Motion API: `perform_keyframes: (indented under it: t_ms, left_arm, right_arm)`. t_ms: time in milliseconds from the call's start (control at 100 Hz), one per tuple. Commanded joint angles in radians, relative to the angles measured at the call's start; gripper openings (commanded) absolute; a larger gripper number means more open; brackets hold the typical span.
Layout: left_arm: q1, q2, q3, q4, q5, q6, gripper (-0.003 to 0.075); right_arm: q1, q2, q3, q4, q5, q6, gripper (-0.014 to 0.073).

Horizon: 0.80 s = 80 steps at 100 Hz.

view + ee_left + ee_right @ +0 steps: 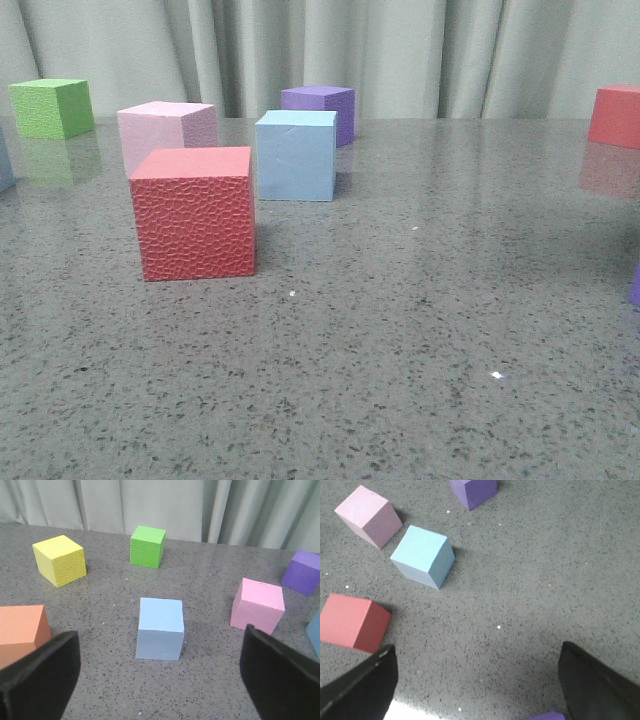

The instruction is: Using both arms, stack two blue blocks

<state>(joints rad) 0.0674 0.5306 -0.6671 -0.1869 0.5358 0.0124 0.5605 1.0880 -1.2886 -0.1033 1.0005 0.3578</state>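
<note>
One pale blue block stands mid-table in the front view, behind and to the right of a red textured cube. It also shows in the right wrist view, far ahead of my open, empty right gripper. The second blue block sits well ahead of and below my open, empty left gripper, centred between the fingers and not touched. In the front view only its sliver shows at the left edge. Neither arm shows in the front view.
Near the mid-table block stand a pink cube, a purple cube and a green cube; another red cube is far right. A yellow cube and an orange cube stand on the left in the left wrist view. A purple sliver lies under the right gripper.
</note>
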Motion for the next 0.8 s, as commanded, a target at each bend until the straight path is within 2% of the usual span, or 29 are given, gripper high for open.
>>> perform_keyframes:
  t_ms: [0, 290, 380, 620, 790]
  left_arm:
    - [-0.009, 0.009, -0.035, -0.017, -0.062, -0.004, 0.0620]
    - [-0.009, 0.021, -0.035, -0.017, -0.050, -0.004, 0.0620]
    - [-0.009, 0.058, -0.060, -0.017, -0.011, -0.004, 0.0620]
    - [-0.009, 0.286, -0.257, -0.017, 0.101, -0.004, 0.0620]
    - [-0.009, 0.502, -0.439, -0.017, 0.242, -0.001, 0.0620]
  right_arm:
    - [-0.003, -0.104, 0.062, -0.025, -0.127, -0.003, 0.0644]
    - [-0.003, -0.301, 0.275, -0.049, -0.189, -0.003, 0.0644]
    - [-0.003, -0.351, 0.318, -0.068, -0.211, -0.003, 0.0644]
    - [-0.003, -0.414, 0.361, -0.092, -0.248, -0.003, 0.0644]
    - [-0.003, -0.412, 0.361, -0.096, -0.248, -0.003, 0.0644]
